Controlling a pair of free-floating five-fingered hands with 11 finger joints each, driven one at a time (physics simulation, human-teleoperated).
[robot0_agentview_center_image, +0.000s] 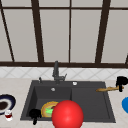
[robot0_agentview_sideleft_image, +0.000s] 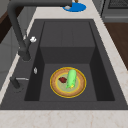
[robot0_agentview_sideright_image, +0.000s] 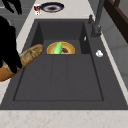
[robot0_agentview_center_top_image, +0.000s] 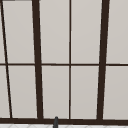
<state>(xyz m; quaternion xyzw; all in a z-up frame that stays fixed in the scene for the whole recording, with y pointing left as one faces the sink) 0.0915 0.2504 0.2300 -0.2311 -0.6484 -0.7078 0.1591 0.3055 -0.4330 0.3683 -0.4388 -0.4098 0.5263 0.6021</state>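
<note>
The right hand (robot0_agentview_center_image: 121, 81) has its fingers curled around one end of a baguette (robot0_agentview_center_image: 108, 89), holding it level over the right edge of the dark sink (robot0_agentview_center_image: 90, 100), above the drainboard. The left hand (robot0_agentview_center_image: 35, 114) hangs at the basin's front left corner with fingers pointing down, relaxed and holding nothing, just beside a yellow plate (robot0_agentview_center_image: 46, 108) carrying a green cucumber (robot0_agentview_sideleft_image: 71, 78).

You look along a dark sink (robot0_agentview_sideleft_image: 67, 37) with a yellow-rimmed plate (robot0_agentview_sideleft_image: 68, 82) in its basin, a green cucumber (robot0_agentview_sideleft_image: 71, 78) lying on it, the faucet (robot0_agentview_sideleft_image: 18, 32) at left.
</note>
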